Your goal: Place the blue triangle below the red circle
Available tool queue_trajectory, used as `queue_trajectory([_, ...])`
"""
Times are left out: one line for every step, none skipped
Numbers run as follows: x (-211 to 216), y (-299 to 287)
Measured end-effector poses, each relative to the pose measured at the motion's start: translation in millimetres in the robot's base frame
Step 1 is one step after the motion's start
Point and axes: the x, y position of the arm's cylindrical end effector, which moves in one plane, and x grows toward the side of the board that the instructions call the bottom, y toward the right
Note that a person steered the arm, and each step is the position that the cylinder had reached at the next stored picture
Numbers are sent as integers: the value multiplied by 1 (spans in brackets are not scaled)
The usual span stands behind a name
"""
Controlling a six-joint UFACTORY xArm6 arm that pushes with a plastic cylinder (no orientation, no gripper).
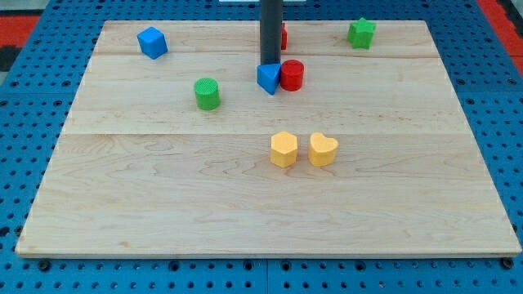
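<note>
The blue triangle (268, 79) lies on the wooden board, touching the left side of the red circle (292, 74), a short red cylinder. My dark rod comes down from the view's top, and my tip (270, 64) rests right at the top edge of the blue triangle, just up and left of the red circle.
A blue cube (152, 42) sits at the top left and a green cylinder (207, 93) left of the triangle. A green star-like block (361, 33) is at the top right. A red block (283, 36) is partly hidden behind the rod. A yellow hexagon (283, 149) and a yellow heart (323, 149) lie below.
</note>
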Motion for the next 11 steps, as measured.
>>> queue_trajectory([0,1])
queue_trajectory([0,1])
queue_trajectory([0,1])
queue_trajectory([0,1])
queue_trajectory([0,1])
queue_trajectory([3,1])
queue_trajectory([3,1])
queue_trajectory([3,1])
queue_trajectory([4,1])
queue_trajectory([8,1])
queue_trajectory([15,-10])
